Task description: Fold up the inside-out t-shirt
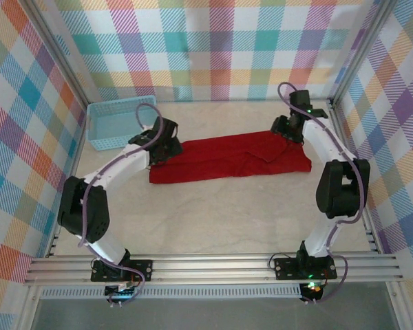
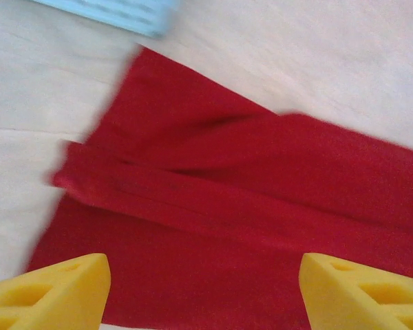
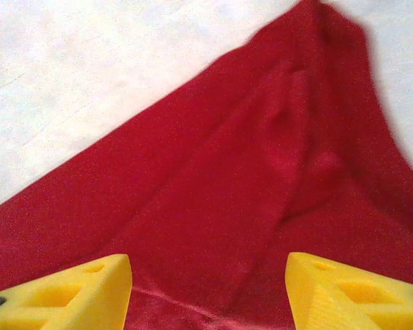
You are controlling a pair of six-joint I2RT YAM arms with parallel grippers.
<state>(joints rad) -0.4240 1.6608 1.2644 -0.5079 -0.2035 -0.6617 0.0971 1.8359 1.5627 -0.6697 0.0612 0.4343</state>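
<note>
The red t-shirt [image 1: 227, 159] lies as a long folded band across the middle of the table, with creases near its right end. My left gripper [image 1: 164, 146] hangs over the shirt's left end, open, its yellow fingers [image 2: 51, 292] spread above the cloth [image 2: 248, 206]. My right gripper [image 1: 289, 129] is over the shirt's right end, also open. Its yellow fingers [image 3: 69, 292] stand wide apart over rumpled red cloth [image 3: 248, 192] with a seam line close below. Nothing is held by either gripper.
A light-blue basket [image 1: 117, 121] stands at the back left, just beyond the shirt's left end; its corner [image 2: 124, 12] is at the top of the left wrist view. Checked walls close in on three sides. The pale tabletop [image 1: 227, 220] stretches in front of the shirt.
</note>
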